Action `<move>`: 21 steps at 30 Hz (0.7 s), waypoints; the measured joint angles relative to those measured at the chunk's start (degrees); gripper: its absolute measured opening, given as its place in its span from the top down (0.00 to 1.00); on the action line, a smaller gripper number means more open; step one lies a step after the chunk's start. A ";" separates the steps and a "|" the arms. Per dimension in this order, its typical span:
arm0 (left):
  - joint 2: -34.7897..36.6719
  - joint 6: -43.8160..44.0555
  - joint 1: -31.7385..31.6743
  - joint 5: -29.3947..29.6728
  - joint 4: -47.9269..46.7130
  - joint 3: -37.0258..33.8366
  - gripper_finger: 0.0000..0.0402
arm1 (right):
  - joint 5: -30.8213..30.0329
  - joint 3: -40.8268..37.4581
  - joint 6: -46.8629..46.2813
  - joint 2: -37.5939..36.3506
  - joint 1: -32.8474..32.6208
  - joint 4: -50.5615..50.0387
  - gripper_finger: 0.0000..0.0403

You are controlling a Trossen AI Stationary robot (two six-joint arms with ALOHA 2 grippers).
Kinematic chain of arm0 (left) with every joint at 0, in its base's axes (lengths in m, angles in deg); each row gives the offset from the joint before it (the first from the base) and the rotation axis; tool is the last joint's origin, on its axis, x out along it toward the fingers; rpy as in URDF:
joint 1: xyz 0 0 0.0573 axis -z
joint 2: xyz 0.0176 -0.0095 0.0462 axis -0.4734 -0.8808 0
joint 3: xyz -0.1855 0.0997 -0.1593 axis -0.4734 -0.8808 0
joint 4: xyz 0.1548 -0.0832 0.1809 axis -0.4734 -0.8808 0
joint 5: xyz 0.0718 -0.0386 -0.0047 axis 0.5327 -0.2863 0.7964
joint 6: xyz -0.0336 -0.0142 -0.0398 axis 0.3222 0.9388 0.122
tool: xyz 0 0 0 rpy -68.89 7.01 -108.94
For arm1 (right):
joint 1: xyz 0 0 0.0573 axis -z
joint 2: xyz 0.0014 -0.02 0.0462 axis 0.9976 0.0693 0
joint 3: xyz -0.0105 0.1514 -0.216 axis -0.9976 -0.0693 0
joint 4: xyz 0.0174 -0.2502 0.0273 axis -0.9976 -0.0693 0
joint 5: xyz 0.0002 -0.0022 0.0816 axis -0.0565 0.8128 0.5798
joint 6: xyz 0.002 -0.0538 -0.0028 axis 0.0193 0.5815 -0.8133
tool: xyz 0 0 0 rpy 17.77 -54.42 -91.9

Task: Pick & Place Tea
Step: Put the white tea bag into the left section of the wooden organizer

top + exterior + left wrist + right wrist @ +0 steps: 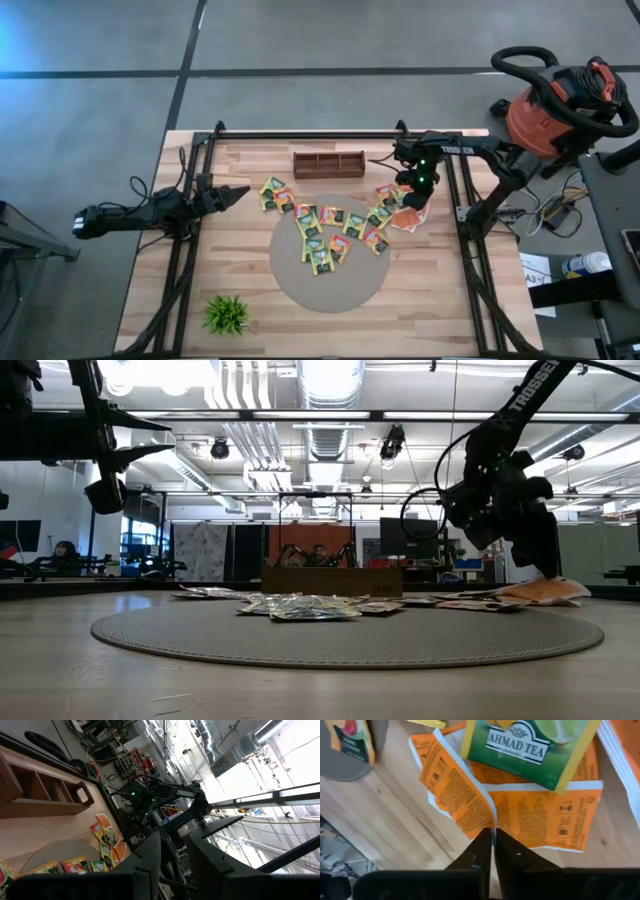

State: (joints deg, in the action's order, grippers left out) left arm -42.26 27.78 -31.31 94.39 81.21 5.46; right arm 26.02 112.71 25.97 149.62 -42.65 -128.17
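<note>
Your right gripper [492, 836]: fingers pinched together on an orange tea sachet [465, 795] at the round grey mat's [330, 290] right edge. Your left gripper [235, 194]: raised off the table's left side, fingers slightly apart, holding nothing. Remaining tea sachets [325, 235]: scattered across the mat, near the wooden tray [328, 164]

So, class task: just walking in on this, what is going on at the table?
A two-armed robot is sorting tea sachets scattered over a round grey mat and the wooden table. The right gripper is down at the mat's far right edge, jaws shut on the edge of an orange sachet. The left gripper waits raised at the left, holding nothing. The wooden compartment tray at the back looks empty.
</note>
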 joint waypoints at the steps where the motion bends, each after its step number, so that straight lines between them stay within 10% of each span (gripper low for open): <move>1: 0.00 0.00 -0.01 -0.02 0.00 -0.02 0.77 | 0.00 0.00 0.05 -0.37 0.00 -0.04 0.97; 16: 0.00 -0.33 -0.02 -0.02 0.02 -0.01 0.77 | -4.26 1.41 -6.73 -17.95 -0.20 -0.48 0.98; 21: 0.00 -0.28 -0.02 -0.02 0.02 0.00 0.77 | -19.45 1.51 -11.35 -23.85 -1.19 2.66 0.98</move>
State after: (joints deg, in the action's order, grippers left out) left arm -42.26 27.49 -31.33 94.38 81.24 5.46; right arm 6.57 114.22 14.62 125.78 -43.84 -125.52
